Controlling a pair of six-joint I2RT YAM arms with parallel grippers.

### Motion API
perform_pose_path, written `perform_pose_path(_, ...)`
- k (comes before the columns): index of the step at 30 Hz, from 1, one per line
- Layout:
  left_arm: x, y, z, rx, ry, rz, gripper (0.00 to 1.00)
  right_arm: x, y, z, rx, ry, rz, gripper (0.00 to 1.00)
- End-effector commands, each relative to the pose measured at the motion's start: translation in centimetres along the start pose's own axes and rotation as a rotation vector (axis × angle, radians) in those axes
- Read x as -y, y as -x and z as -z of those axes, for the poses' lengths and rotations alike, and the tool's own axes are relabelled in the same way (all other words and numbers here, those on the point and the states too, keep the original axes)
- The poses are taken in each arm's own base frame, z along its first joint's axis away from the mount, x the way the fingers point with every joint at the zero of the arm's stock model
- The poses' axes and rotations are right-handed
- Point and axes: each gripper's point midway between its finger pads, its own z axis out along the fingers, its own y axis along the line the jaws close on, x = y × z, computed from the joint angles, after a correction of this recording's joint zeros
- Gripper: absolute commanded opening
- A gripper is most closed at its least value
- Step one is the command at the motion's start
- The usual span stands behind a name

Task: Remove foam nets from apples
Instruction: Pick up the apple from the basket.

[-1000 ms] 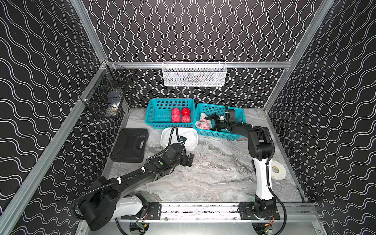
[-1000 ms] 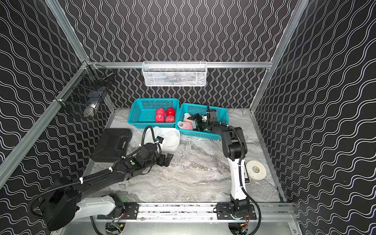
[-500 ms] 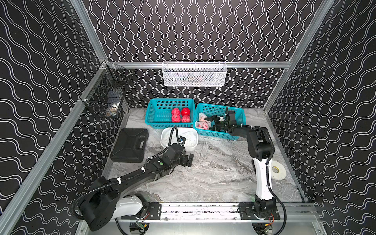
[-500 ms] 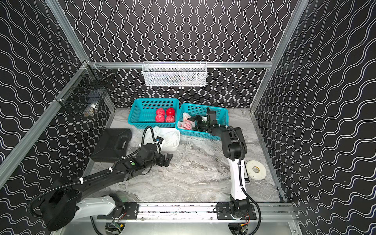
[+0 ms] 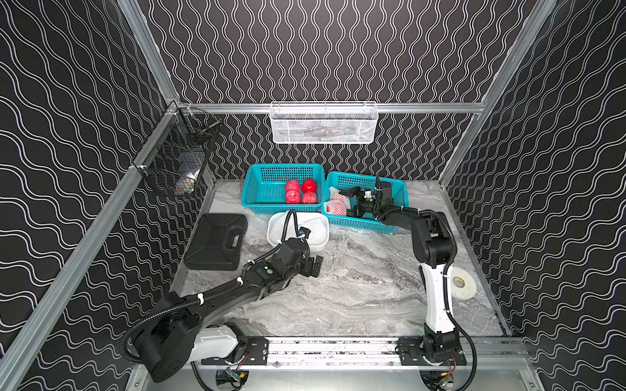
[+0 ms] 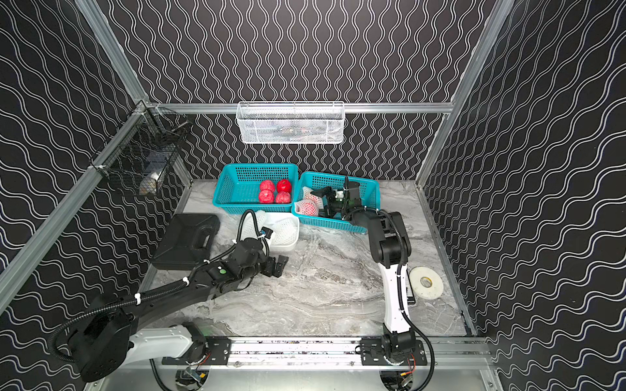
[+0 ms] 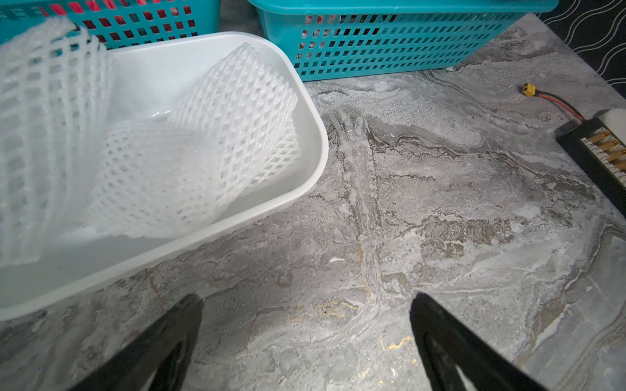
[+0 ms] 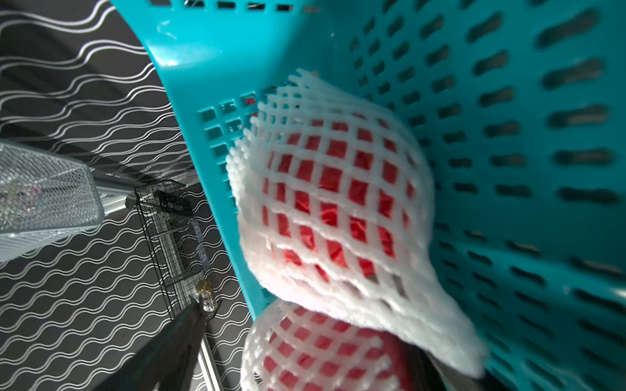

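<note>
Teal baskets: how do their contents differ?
The basket nearer the black case holds four bare apples; the other basket holds two netted apples. The right end effector reaches into the other basket; none is in the first. Both are teal, slotted, side by side.

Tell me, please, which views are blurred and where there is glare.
Right wrist view: the netted apple and teal basket look soft and smeared. Left wrist view: the foam net is sharp; a small glare spot inside the white tub. Both top views: sharp, evenly lit.

No legible text, label, brand, number or sign in any view; print, if any, too small.
</note>
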Motion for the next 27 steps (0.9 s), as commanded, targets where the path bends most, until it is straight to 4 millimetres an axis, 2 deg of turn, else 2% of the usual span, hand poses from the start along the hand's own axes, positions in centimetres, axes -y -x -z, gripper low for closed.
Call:
perform_pose_path(1,0.3,0.8,-0.1,0.019,-0.008,-0.011,0.99,1.3,-0.2,-0.4,-0.013,-0.024,-0.002,0.92)
perform_pose_path(8,0.2,0.6,-0.3,0.009,-0.002,-0.018,0.99,2.6,0.3,-0.7,-0.002,-0.066,0.007,0.92)
perform_pose_path(13,0.2,0.5,-0.4,0.007,-0.002,-0.018,0.99,2.4,0.5,-0.8,0.004,-0.056,0.006,0.91)
perform_pose_path(22,0.3,0.4,-0.7,-0.003,-0.002,-0.019,0.99,1.4,0.5,-0.3,0.026,-0.041,0.027,0.83)
perform_pose_path(27,0.2,0.5,-0.7,0.001,0.001,-0.021,0.99,1.0,0.3,-0.4,0.017,-0.014,0.017,0.71)
